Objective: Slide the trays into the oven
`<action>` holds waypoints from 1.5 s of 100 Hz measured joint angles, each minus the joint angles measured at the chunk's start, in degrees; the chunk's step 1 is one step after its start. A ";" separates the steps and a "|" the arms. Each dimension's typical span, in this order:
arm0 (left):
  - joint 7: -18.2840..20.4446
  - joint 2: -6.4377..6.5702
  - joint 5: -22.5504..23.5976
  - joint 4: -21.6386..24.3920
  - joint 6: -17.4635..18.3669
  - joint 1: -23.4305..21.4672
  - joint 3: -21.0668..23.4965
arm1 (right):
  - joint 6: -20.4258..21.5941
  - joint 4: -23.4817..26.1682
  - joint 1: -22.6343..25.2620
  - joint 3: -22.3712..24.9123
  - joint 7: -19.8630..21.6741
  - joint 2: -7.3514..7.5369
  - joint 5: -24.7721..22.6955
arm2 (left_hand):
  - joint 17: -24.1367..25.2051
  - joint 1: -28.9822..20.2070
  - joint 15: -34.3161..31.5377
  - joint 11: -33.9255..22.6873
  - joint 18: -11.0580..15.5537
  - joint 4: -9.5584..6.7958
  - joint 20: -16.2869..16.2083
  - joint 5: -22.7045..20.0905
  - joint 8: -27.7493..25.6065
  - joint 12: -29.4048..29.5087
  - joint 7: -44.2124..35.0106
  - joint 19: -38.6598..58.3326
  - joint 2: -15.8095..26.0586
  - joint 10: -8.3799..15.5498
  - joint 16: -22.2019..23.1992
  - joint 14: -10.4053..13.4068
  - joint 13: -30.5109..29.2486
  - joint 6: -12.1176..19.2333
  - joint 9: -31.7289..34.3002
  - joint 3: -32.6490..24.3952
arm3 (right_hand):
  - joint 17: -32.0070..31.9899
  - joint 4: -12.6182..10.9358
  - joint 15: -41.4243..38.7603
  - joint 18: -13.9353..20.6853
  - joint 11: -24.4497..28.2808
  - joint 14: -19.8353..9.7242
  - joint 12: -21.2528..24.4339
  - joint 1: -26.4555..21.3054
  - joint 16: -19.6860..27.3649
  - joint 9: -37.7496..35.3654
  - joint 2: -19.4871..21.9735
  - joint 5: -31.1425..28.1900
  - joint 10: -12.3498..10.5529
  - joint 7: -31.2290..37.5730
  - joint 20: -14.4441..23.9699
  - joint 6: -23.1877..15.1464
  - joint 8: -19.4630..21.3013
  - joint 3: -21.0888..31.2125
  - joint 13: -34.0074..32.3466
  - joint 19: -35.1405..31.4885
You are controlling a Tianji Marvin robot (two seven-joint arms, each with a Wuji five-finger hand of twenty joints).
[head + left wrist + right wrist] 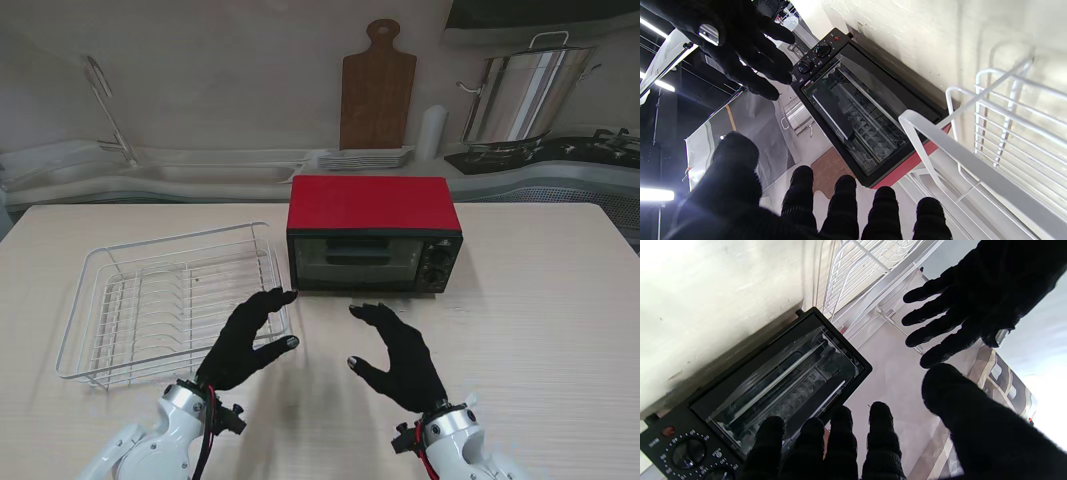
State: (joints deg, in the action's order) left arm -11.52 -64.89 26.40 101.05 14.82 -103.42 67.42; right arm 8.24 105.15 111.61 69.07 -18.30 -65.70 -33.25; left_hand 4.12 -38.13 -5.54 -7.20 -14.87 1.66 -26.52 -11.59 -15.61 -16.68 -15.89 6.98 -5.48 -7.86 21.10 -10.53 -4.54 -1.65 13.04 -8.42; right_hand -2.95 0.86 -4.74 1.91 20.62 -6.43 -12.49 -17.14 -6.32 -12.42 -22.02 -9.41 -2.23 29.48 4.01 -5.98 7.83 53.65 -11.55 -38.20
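Observation:
A red toaster oven (pixel 372 231) with a black front stands at the table's middle, its glass door (pixel 358 260) closed and knobs (pixel 437 263) on its right. Through the glass (pixel 853 123) (pixel 783 386) I see racks inside. My left hand (pixel 245 341) hovers open in front of the oven's left corner, fingers spread, holding nothing. My right hand (pixel 402 357) hovers open in front of the oven's middle, also with nothing in it. Both wear black gloves. No loose tray shows on the table.
A white wire dish rack (pixel 165 300) sits left of the oven, close to my left hand. Behind the table are a wooden cutting board (pixel 377 88), stacked plates (pixel 365 158), a steel pot (pixel 520 95) and a sink faucet (pixel 105 105).

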 measured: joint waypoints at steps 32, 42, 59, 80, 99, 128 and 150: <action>-2.88 -1.09 -3.27 -2.43 0.30 0.43 -2.19 | 3.19 -5.53 -2.16 -0.88 0.23 -0.44 4.86 | 0.00 -0.58 0.58 1.01 0.00 0.00 1.43 0.58 0.58 0.60 -0.13 -0.79 0.00 0.03 -0.01 0.00 0.75 0.00 -1.41 -0.06 | 0.22 0.00 2.82 2.28 -4.36 -2.79 1.70 0.01 1.59 0.00 0.03 1.55 -2.45 -1.14 -3.63 -2.20 -3.04 0.02 2.76 7.24; -3.59 -1.33 -3.32 -2.85 -0.12 0.41 -2.70 | 5.43 -5.94 -2.19 -0.31 1.14 -0.44 5.47 | 0.00 -0.58 0.59 0.92 0.00 0.00 1.97 0.58 0.61 0.61 -0.16 -0.87 0.00 0.04 -0.01 0.00 0.76 0.00 -1.41 -0.07 | 0.48 -0.03 3.53 2.32 -5.69 -2.82 2.32 0.70 1.76 0.00 0.45 1.55 -3.05 -3.31 -3.68 -2.83 -4.17 -1.09 2.76 8.73; -3.37 -1.41 -3.86 -3.06 -0.69 0.21 -3.45 | 9.53 -6.47 -1.94 0.60 3.60 -0.33 7.21 | -0.03 -0.58 1.33 1.53 0.00 0.00 3.43 0.60 3.22 1.38 0.98 -1.56 0.00 0.61 -0.34 0.07 1.53 0.00 -2.96 -0.11 | 0.70 0.06 4.26 2.33 -7.84 -3.23 3.38 3.63 2.49 0.00 2.13 1.54 -3.90 -10.55 -3.68 -3.72 -6.06 -5.47 2.77 10.87; -3.38 -1.58 -5.69 -3.76 0.96 0.09 -4.01 | 15.72 -6.95 -1.30 1.05 5.01 -0.03 13.10 | -1.02 -0.58 4.15 2.91 2.87 0.00 9.98 0.63 7.79 5.22 7.59 -4.41 0.00 0.61 -7.92 0.99 1.53 -0.82 -2.99 -0.11 | 0.89 0.07 4.32 4.41 -20.25 -5.54 9.60 6.50 3.08 -5.41 7.36 0.55 -4.48 -20.95 -3.68 -2.75 -6.79 -10.41 2.77 12.41; -5.14 -1.97 -5.76 -5.48 4.88 0.07 -4.60 | 22.44 -10.37 -3.25 0.62 8.41 -0.16 18.05 | -1.22 -0.58 4.24 3.48 3.53 0.00 11.83 0.63 8.38 5.37 8.14 -4.44 0.00 0.61 -9.79 1.58 1.53 -0.84 -3.05 -0.12 | 1.37 0.00 4.32 4.85 -21.21 -5.66 11.23 7.23 3.08 -7.44 7.77 0.59 -4.65 -16.74 -3.58 -4.17 -6.43 -10.30 2.77 13.73; -7.72 -2.75 -5.79 -7.43 7.28 0.57 -4.91 | 25.31 -12.61 -4.93 0.36 9.44 0.05 18.79 | -1.19 -0.58 4.21 1.63 3.35 0.00 12.05 0.63 6.23 4.34 2.32 -4.44 -0.03 0.62 -5.51 1.58 1.53 -0.64 -3.05 -3.00 | 1.46 -0.17 4.15 4.61 -21.21 -5.67 11.24 7.22 2.53 -10.03 5.72 0.59 -4.67 -9.88 -2.83 -4.47 -5.31 -6.71 2.77 12.25; -5.52 -2.58 -5.93 -6.71 6.20 0.31 -4.54 | 24.67 -12.30 -4.45 0.52 9.50 0.05 20.02 | -0.79 -0.58 4.17 1.03 2.80 0.00 11.50 0.63 5.62 4.31 1.29 -4.44 -0.09 0.62 -4.60 1.58 1.53 -0.63 -3.05 -3.07 | 1.43 -0.21 3.56 4.03 -21.21 -5.67 11.24 7.19 2.46 -10.35 5.43 0.59 -4.67 -9.29 -2.83 -4.72 -5.29 -5.99 2.77 12.16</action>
State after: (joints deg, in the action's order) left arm -17.04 -67.47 20.47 94.34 21.02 -103.11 62.88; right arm 32.91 92.85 107.17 69.60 -8.81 -65.65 -13.22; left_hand 3.33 -38.71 -1.37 -6.17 -12.07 1.66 -15.02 -10.96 -9.99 -12.36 -14.60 2.54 -5.57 -7.24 16.49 -8.95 -3.01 -2.28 9.99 -11.49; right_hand -1.52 0.64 -1.18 5.94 -0.59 -12.10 -1.25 -9.95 -3.86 -22.77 -16.58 -8.81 -6.91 20.19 1.18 -10.70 2.54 47.67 -8.78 -26.03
